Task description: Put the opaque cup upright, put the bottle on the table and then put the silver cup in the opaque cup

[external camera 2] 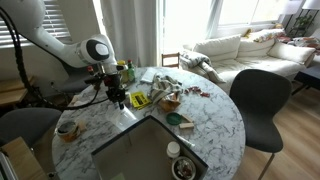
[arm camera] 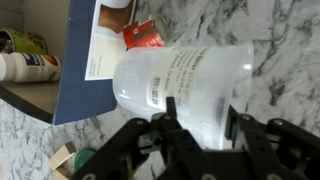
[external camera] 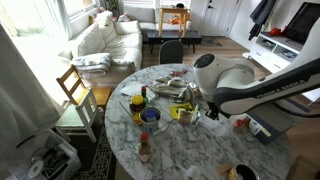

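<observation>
The opaque cup (arm camera: 185,85) is white plastic with a printed label and fills the middle of the wrist view, lying crosswise with its wide rim to the right. My gripper (arm camera: 203,118) is about half open and closing on the cup's body, just above the marble table (arm camera: 280,40). In both exterior views the gripper (external camera: 219,113) (external camera 2: 115,95) is low over the cluttered middle of the table. A small cup that may be the silver cup (external camera 2: 68,128) stands near the table's edge. A white bottle (arm camera: 25,68) lies at the left edge of the wrist view.
The blue side of an open box and a small red object (arm camera: 145,35) lie beside the cup. A yellow container (external camera: 137,104), a small red-labelled bottle (external camera: 145,148) and scattered wrappers crowd the round table. Chairs (external camera 2: 255,100) stand around it.
</observation>
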You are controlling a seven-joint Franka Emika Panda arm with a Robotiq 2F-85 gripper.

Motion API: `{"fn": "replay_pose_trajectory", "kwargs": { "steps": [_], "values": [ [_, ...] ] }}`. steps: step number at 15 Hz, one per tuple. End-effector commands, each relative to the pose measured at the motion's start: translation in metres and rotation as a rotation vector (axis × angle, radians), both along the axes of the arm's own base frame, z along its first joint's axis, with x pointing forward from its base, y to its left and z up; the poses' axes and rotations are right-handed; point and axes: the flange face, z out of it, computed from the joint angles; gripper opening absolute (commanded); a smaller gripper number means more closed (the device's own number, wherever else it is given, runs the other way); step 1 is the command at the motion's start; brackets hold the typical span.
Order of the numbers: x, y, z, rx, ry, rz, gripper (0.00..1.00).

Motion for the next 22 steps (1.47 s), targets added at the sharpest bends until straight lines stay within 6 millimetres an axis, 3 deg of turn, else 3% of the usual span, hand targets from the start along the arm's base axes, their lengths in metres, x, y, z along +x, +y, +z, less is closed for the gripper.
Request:
{"fn": "replay_pose_trajectory", "kwargs": {
  "steps": [1,4,11,17,22],
  "values": [
    [0.005,-0.003,0.000,-0.020,0.033,-0.033,0.14],
    [0.004,-0.002,0.019,-0.022,0.057,-0.052,0.00],
    [-0.014,0.000,0.056,-0.027,0.129,-0.055,0.01],
    [-0.006,0.035,0.090,0.151,-0.030,0.196,0.01],
    [-0.001,0.061,0.082,0.322,-0.176,0.368,0.01]
  ]
}}
